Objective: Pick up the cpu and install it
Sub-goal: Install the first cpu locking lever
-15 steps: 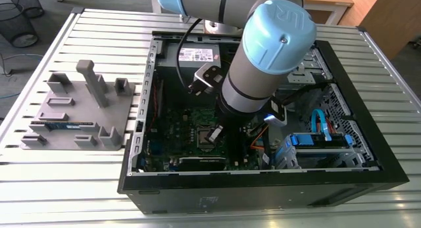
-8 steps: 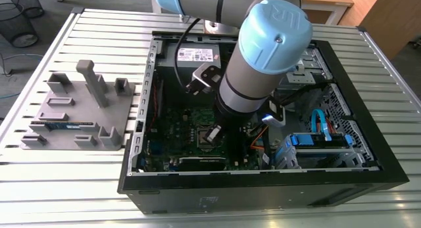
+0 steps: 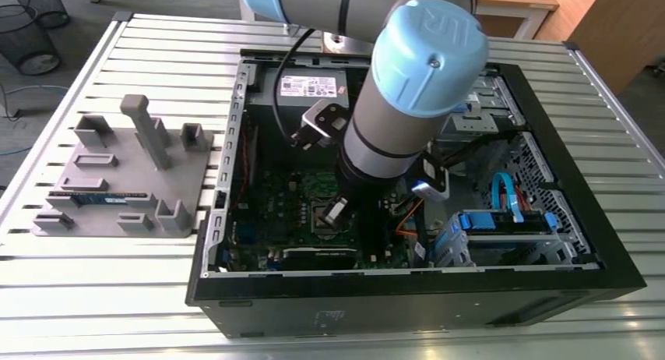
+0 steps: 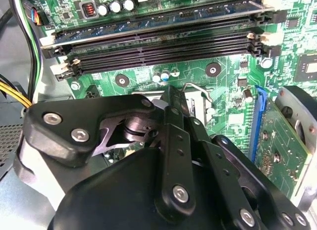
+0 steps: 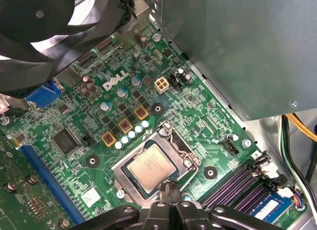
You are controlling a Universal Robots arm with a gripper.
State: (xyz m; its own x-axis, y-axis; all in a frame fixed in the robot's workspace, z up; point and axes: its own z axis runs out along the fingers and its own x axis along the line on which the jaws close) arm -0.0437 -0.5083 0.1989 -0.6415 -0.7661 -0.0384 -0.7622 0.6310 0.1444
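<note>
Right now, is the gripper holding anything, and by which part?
Nothing visible: the cpu lies in its socket, with the gripper shut and empty at the socket's edge.

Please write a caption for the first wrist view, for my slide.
The cpu lies in its socket on the green motherboard, with the gripper close to its edge.

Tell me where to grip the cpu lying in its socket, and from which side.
On the cpu, probably pinch two opposite edges of the raised metal top, coming straight down: it lies flat in the socket frame, which blocks any sideways approach.
</note>
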